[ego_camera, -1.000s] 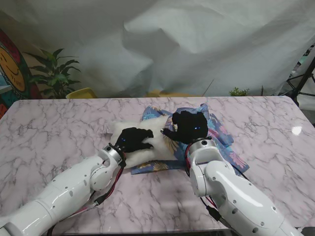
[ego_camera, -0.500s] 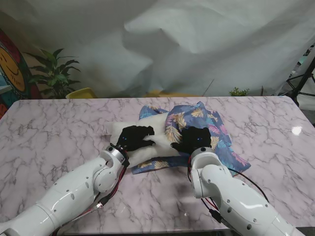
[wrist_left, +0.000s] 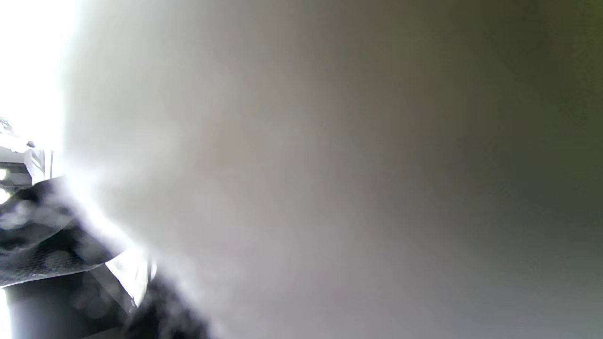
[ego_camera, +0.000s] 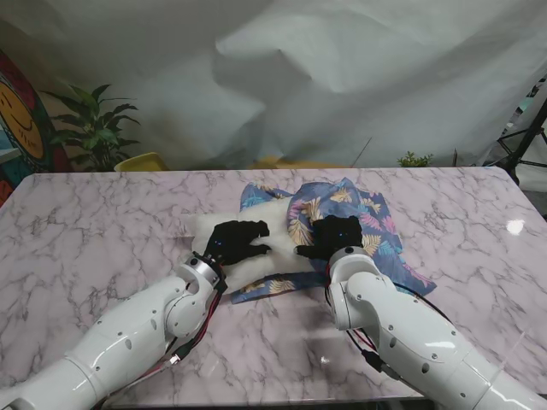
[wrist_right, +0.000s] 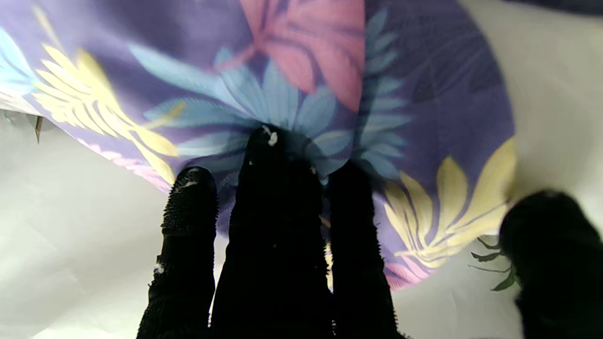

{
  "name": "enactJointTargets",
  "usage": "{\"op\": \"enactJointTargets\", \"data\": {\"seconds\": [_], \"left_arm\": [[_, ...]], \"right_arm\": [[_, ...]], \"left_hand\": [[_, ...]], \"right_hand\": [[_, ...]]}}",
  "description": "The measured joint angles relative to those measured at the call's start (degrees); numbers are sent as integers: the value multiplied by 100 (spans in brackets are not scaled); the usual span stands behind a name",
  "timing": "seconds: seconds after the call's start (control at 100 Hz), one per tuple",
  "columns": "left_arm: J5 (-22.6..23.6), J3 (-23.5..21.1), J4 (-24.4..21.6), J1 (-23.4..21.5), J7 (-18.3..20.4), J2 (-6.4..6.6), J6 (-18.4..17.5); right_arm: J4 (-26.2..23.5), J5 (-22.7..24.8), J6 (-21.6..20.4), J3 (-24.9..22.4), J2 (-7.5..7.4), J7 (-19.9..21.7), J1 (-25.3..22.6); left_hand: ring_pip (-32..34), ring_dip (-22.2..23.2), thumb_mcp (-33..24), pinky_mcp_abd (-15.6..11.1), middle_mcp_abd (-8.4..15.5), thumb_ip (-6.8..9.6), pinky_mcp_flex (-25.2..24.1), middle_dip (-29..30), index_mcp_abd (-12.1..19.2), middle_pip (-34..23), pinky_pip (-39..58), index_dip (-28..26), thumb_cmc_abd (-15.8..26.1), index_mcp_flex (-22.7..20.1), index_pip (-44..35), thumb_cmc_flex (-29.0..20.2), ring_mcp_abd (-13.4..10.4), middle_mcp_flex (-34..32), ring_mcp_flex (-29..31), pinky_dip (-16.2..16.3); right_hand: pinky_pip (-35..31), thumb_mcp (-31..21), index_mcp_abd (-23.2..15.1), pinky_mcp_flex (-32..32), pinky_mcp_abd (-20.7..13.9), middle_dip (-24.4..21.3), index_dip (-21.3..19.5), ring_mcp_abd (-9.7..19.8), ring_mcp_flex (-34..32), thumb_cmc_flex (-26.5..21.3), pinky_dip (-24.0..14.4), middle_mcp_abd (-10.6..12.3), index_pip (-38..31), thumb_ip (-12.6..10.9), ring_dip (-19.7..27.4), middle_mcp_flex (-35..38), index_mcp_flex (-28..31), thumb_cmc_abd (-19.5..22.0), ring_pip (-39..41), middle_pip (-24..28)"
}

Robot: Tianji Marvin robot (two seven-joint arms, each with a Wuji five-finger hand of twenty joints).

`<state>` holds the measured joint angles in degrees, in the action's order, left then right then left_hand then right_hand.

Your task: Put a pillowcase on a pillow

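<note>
A white pillow (ego_camera: 256,224) lies mid-table with its right part under a blue floral pillowcase (ego_camera: 380,243). My left hand (ego_camera: 235,241) sits on the pillow's bare left part, fingers curled into it. The left wrist view is filled by a blur of the pillow (wrist_left: 330,165). My right hand (ego_camera: 333,237) rests on the pillowcase's open edge over the pillow. In the right wrist view its fingers (wrist_right: 273,212) lie stretched against the pillowcase (wrist_right: 301,84), with the thumb standing off to one side. Whether any cloth is pinched is hidden.
The marble table (ego_camera: 102,231) stretches wide to both sides and ends near me at its front edge. A crumpled white backdrop (ego_camera: 342,85) hangs behind it. A potted plant (ego_camera: 94,128) and a yellow object (ego_camera: 141,161) stand beyond the far left corner.
My right hand came down, drawing a fold of the pillowcase farther over the pillow, then shifted slightly back. The left hand stayed on the pillow.
</note>
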<state>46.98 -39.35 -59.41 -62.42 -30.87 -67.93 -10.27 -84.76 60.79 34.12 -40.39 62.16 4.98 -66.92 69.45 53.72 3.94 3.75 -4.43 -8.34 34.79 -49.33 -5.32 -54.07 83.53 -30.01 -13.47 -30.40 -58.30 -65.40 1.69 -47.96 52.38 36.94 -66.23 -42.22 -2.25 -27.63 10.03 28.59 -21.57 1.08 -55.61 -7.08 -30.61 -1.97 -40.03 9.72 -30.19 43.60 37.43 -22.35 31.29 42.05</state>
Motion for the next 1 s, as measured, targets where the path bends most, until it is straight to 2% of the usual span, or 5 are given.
{"op": "enactJointTargets", "data": {"seconds": [0.11, 0.17, 0.37, 0.79, 1.0], "left_arm": [[-69, 18, 13, 9, -15, -40, 70], [-82, 25, 12, 13, -20, -61, 116], [-192, 33, -38, 12, 130, -87, 319], [-493, 163, -21, 99, 137, -229, 820], [-696, 85, -54, 27, -212, -401, 1000]], "right_arm": [[462, -205, -16, 108, 158, -1259, 101], [624, -258, -56, 84, 249, -1615, 108], [449, -308, -93, -86, 315, -1420, 33], [-285, -1253, -546, -281, 523, -1882, -288], [-357, -1446, -667, -85, 524, -1404, -149]], "left_hand": [[0, -5, 0, 0, 0, 0, 27, 4, -1, -2, 56, -2, 11, 0, -7, 0, -22, 0, 1, -3], [0, -49, 1, 0, 0, 0, 50, 4, -1, -2, 58, -2, 14, 0, -7, 0, -24, 0, 4, -10], [0, -54, 1, 0, 1, 0, 118, 5, -2, -44, 64, -66, 76, 0, -15, -1, -34, -4, 54, -68], [68, -98, 3, -28, 116, 0, 354, 6, -124, -135, 151, -157, 240, 0, -18, -8, -165, -19, 135, -208], [98, -148, 2, -74, 120, 0, 453, 6, -182, -140, 208, -210, 240, -3, -21, -9, -167, -78, 205, -280]], "right_hand": [[-75, -1359, -1395, -332, -20, 117, 873, 407, -966, -1185, 7, 637, -1761, 738, -229, 1258, 581, -1402, 431, 144], [-161, -1766, -1851, -509, -127, 149, 1192, 530, -1470, -1677, 28, 842, -2269, 809, -365, 1964, 1061, -1793, 703, 148], [-316, -1959, -1847, -680, -169, 590, 1297, 592, -1859, -1870, 102, 810, -2395, 835, -749, 2403, 1237, -1917, 1285, 156], [-359, -2021, -1199, -683, -165, 1280, 507, 582, -1860, -2239, 166, 627, -2471, 925, -992, 2177, 863, -1469, 1983, 609], [-359, -2021, -1122, -683, -164, 1285, 496, 580, -1860, -2241, 174, 611, -2482, 926, -993, 2176, 855, -1407, 1990, 612]]}}
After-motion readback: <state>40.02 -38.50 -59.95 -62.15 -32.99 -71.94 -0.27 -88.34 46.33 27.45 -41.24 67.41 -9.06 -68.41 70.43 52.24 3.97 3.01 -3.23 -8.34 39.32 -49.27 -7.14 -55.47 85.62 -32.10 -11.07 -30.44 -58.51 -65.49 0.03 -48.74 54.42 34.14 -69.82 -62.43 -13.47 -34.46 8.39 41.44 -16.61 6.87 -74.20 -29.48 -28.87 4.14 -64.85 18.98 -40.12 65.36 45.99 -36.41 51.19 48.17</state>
